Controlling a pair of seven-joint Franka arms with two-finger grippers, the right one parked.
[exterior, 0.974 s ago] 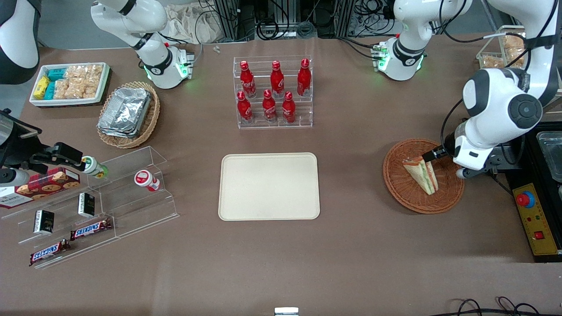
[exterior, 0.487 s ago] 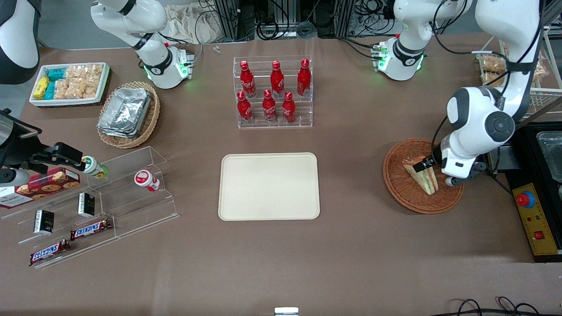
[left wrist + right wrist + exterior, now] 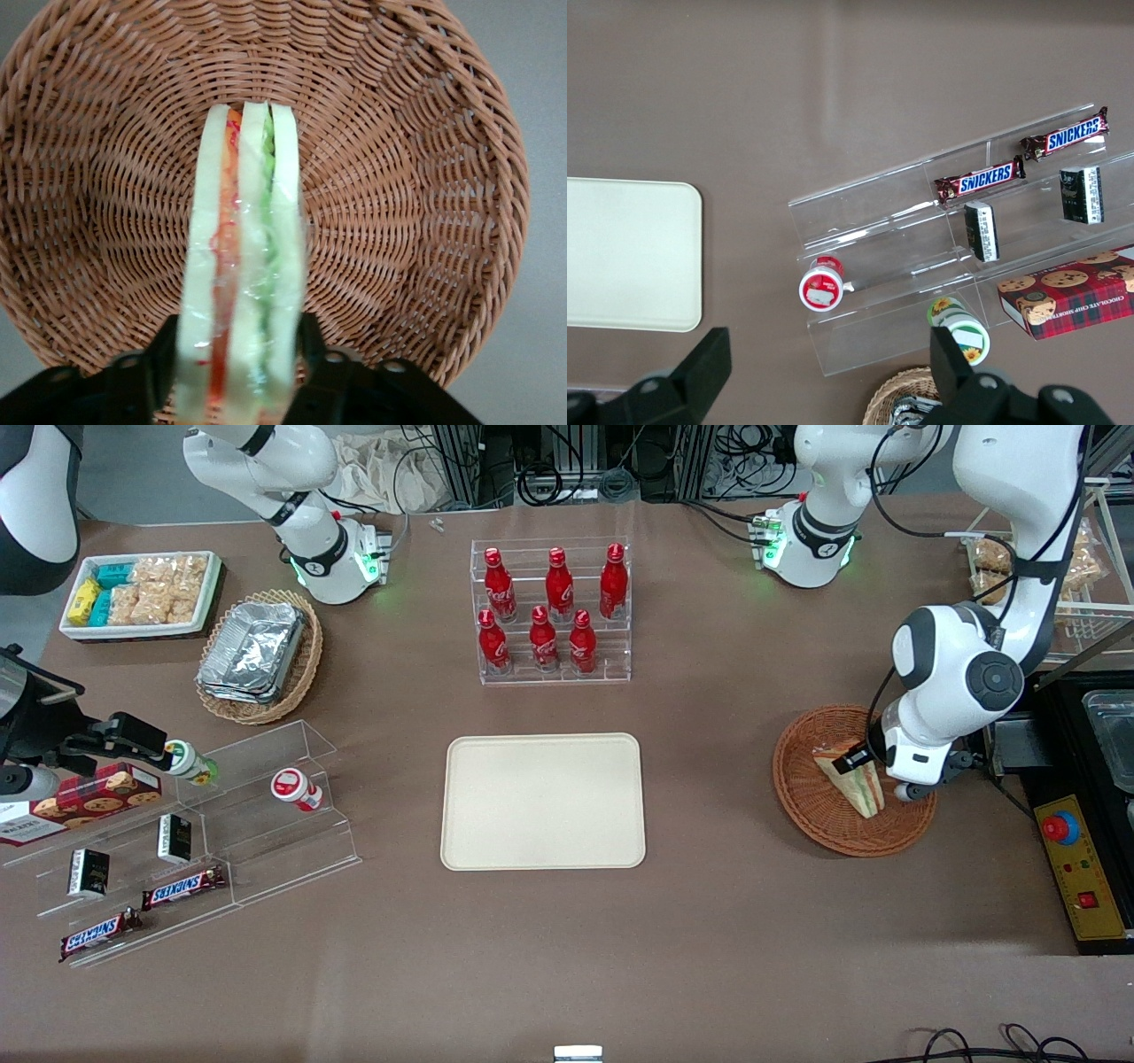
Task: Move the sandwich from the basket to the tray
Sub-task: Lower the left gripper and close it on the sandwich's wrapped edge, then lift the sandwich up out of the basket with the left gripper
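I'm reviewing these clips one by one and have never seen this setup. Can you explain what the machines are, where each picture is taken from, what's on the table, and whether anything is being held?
These are robot arms with two-finger grippers. The wide picture looks at them from the front; the other two come from cameras on their wrists. The working arm's gripper is down in the reddish-brown wicker basket, its fingers on either side of the wrapped sandwich, which stands on edge. Whether they are squeezing it yet cannot be told. The sandwich is meant for the cream tray in the middle of the table. Also on the table: a rack of red bottles, a lighter basket of foil containers, a white bin of snacks, and clear shelves with Snickers bars.
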